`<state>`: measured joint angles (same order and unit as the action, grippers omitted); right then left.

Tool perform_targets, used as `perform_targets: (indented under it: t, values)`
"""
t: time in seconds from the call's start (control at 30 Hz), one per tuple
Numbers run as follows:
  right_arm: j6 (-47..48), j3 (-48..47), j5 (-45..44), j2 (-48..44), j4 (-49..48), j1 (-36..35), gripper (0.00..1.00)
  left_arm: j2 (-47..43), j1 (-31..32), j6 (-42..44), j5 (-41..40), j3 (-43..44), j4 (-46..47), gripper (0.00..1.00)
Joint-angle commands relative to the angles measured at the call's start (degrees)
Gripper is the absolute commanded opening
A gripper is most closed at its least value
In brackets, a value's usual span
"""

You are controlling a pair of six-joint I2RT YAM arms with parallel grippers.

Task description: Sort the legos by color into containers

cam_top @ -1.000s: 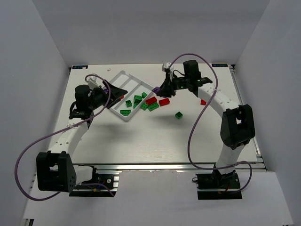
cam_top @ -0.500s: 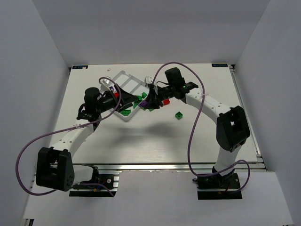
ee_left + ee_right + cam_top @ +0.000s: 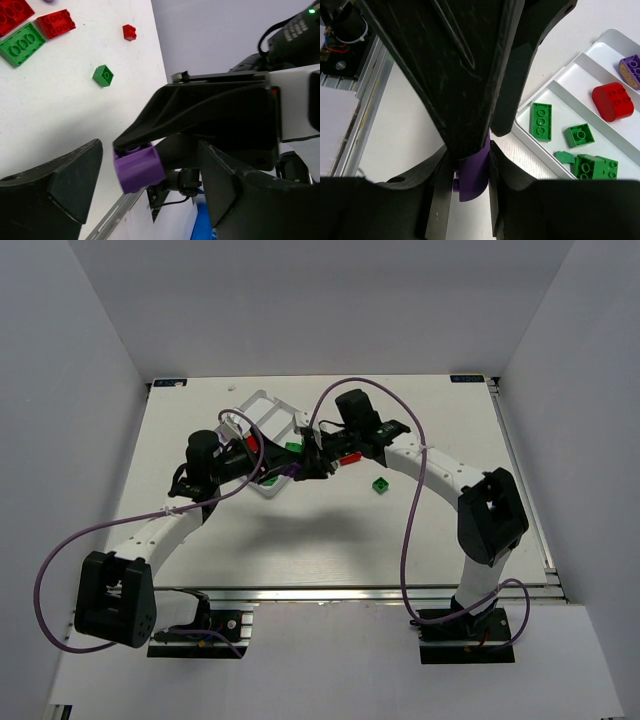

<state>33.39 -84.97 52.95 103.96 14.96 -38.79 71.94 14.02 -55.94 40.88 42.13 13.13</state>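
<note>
A purple lego [image 3: 472, 176] sits pinched between my right gripper's [image 3: 466, 192] fingers, which are shut on it. The same purple lego [image 3: 139, 167] hangs in the gap of my left gripper [image 3: 150, 187], whose jaws stand wide on either side without touching it. From above, both grippers meet at the purple lego [image 3: 293, 470], just off the near right corner of the white tray [image 3: 262, 405]. In the tray [image 3: 580, 62] lie green legos [image 3: 540, 120], a red rounded lego [image 3: 612, 101] and a purple lego [image 3: 630, 70], each colour in its own compartment.
Loose on the table right of the tray are a green lego [image 3: 380, 484] and a red lego [image 3: 349, 457]. The left wrist view shows red legos [image 3: 56, 23], a flat green lego [image 3: 21, 44], a small green lego [image 3: 103, 75] and a small red lego [image 3: 129, 32].
The right arm has swung left from the back of the table, carrying the purple lego to the tray's near corner. The left gripper has moved right to meet it.
</note>
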Motion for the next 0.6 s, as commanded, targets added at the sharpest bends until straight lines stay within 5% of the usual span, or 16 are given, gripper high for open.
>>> perform_targets:
  t: [0.0,0.17,0.47,0.53,0.57]
  values:
    - [-1.0,-1.8,0.2,-3.5,-2.7,-0.3,0.0,-1.7,0.3,0.7,-0.7,-1.1,-0.4,0.84]
    - [-1.7,-1.2,-0.1,-3.9,-3.8,-0.4,0.0,-1.2,0.5,0.4,-0.1,-1.3,-0.3,0.55]
    - [-1.6,-0.2,-1.3,-4.3,-4.1,-0.9,0.0,-0.3,0.8,1.1,-0.1,-0.5,-1.3,0.25]
    - [-1.0,0.4,-2.1,-4.4,-4.0,-0.9,0.07,-0.1,0.8,1.5,-0.1,0.0,-2.0,0.17]
    - [-0.5,0.8,-3.1,-4.6,-3.9,-0.9,0.22,0.2,0.8,2.5,-0.2,0.8,-2.8,0.15]
